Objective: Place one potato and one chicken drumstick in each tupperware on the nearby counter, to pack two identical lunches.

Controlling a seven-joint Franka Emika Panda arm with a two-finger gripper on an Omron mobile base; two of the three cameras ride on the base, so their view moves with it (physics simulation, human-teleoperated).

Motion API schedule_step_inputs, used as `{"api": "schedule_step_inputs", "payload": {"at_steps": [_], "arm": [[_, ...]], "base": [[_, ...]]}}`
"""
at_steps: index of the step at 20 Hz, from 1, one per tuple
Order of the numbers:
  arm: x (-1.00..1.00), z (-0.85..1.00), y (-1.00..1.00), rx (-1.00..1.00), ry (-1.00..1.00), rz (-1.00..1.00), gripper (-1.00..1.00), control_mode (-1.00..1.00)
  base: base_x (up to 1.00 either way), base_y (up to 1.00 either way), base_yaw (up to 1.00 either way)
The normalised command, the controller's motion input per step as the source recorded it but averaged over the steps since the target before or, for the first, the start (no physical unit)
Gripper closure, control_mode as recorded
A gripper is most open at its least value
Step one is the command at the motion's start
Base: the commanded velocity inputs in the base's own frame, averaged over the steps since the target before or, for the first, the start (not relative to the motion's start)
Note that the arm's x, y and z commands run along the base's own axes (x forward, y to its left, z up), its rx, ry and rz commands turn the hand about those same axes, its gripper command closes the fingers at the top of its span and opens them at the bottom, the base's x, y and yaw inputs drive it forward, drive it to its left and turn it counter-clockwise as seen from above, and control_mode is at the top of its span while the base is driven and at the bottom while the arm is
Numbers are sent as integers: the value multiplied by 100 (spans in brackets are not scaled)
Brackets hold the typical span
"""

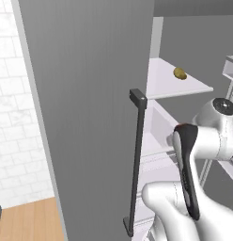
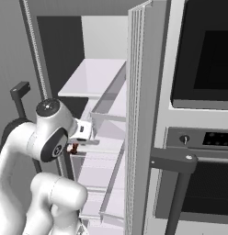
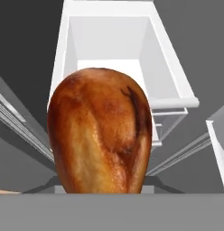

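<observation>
While the arm reaches into the open fridge, the chicken drumstick sits right up against the hand camera, an orange-brown glossy lump with darker browned streaks on its right side, its fat end up in that view. It looks held in the end effector, whose fingers are drawn in narrow around it; in the right base view only a small reddish-brown bit shows just below the white hand, at the near edge of a fridge drawer. The finger tips themselves are hidden behind the meat, so how they touch it cannot be made out.

Beyond the drumstick, the hand view looks down into a white, box-shaped fridge bin, with pale shelf rails running off to both sides.

From the left base view, the tall grey fridge door stands swung open on the left, its dark vertical handle facing the arm. On the upper white shelf, far in, lies one potato, the yellowish-green rounder one, alone and well apart from the hand.

To the right of the fridge stands a built-in oven, behind the dark bar handle of the fridge's right door.
</observation>
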Motion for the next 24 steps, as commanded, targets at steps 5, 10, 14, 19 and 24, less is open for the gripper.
{"api": "schedule_step_inputs", "payload": {"at_steps": [5, 10, 14, 19, 24], "arm": [[-51, 95, 26, 0, -6, -2, 100, -100], [-73, 70, 5, 1, -8, -1, 100, -100], [-80, 54, 0, 3, -11, 0, 100, -100], [0, 0, 0, 0, 0, 0, 100, 100], [0, 0, 0, 0, 0, 0, 100, 100]], "base": [[0, 0, 0], [0, 0, 0], [0, 0, 0], [-94, 9, 0], [-100, 4, -6]]}}
